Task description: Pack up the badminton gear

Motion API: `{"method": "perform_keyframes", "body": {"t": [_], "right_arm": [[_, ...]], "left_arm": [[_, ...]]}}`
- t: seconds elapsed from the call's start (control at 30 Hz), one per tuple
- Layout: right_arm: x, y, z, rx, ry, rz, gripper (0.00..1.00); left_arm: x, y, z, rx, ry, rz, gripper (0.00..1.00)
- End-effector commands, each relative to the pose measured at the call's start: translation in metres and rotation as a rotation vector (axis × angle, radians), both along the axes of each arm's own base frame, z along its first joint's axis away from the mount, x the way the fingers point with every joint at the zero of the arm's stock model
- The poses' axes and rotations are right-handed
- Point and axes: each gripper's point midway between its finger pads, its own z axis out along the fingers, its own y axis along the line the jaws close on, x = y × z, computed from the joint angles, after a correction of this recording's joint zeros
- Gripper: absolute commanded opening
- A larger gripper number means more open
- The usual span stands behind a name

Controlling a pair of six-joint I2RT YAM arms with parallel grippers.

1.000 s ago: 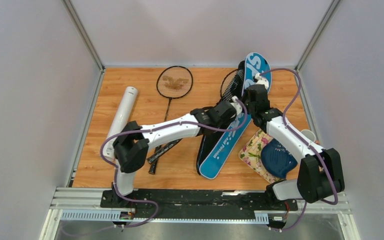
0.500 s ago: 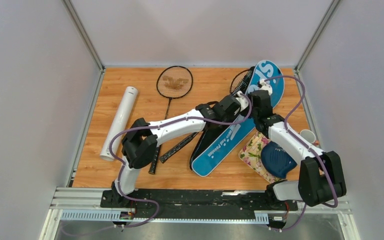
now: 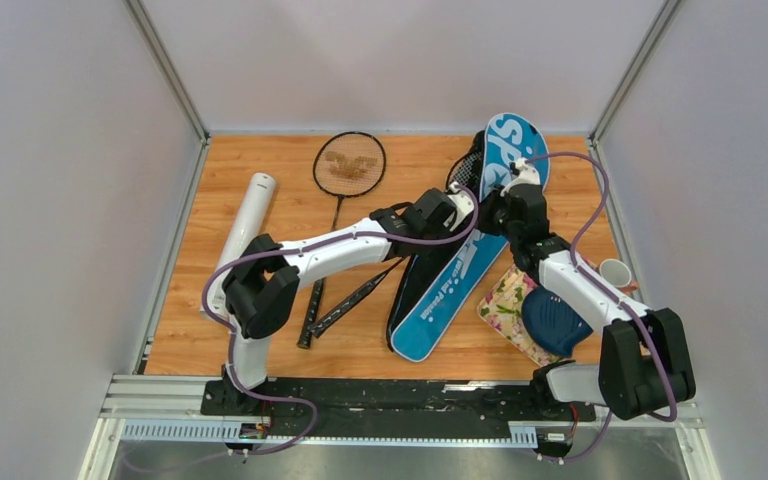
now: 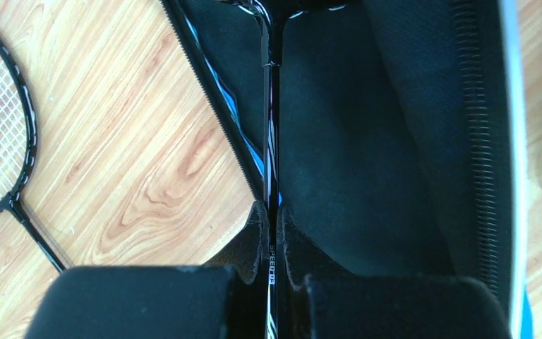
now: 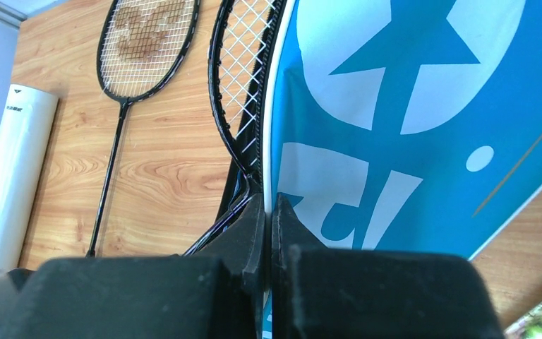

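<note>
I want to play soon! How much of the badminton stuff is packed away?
Nothing is fully packed yet. Right now the left hand pinches one racket by its shaft, partly inside the open blue cover, while the right hand grips the cover's edge. Left to do: the other racket and the white tube lie out on the table.
</note>
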Motion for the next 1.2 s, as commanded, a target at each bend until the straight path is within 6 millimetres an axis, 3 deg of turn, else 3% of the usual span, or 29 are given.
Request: {"method": "perform_keyframes", "body": {"t": [0.0, 0.23, 0.37, 0.47, 0.53, 0.63, 0.7, 0.83, 0.9, 1.1, 1.17], "right_arm": [[0.012, 0.012, 0.044, 0.033, -0.196, 0.072, 0.0], [0.006, 0.028, 0.034, 0.089, -0.177, 0.157, 0.0], [0.007, 0.028, 0.028, 0.082, -0.154, 0.156, 0.0], [0.009, 0.022, 0.024, 0.067, -0.133, 0.14, 0.0], [0.009, 0.02, 0.022, 0.059, -0.128, 0.134, 0.0], [0.009, 0.017, 0.02, 0.061, -0.123, 0.134, 0.0], [0.009, 0.016, 0.02, 0.077, -0.124, 0.137, 0.0], [0.005, 0.015, 0.021, 0.093, -0.129, 0.152, 0.0], [0.004, 0.01, 0.02, 0.109, -0.132, 0.142, 0.0], [0.004, 0.007, 0.02, 0.127, -0.133, 0.149, 0.0], [0.004, 0.007, 0.021, 0.13, -0.135, 0.15, 0.0]], "left_arm": [[-0.005, -0.025, 0.057, -0.189, -0.043, -0.076, 0.0], [0.007, -0.042, 0.058, -0.202, -0.085, -0.149, 0.0], [0.015, -0.042, 0.059, -0.254, -0.14, -0.129, 0.0], [0.014, -0.045, 0.056, -0.294, -0.087, -0.119, 0.0], [0.007, -0.038, 0.044, -0.284, 0.033, -0.077, 0.01], [-0.001, -0.039, 0.045, -0.343, 0.151, -0.04, 0.02], [-0.013, -0.034, 0.04, -0.385, 0.2, -0.045, 0.09], [-0.013, -0.024, 0.043, -0.453, 0.296, -0.008, 0.15], [-0.015, -0.022, 0.046, -0.475, 0.337, -0.007, 0.27], [-0.03, -0.024, 0.075, -0.594, 0.406, -0.052, 0.55], [-0.036, -0.019, 0.088, -0.609, 0.395, -0.063, 0.55]]}}
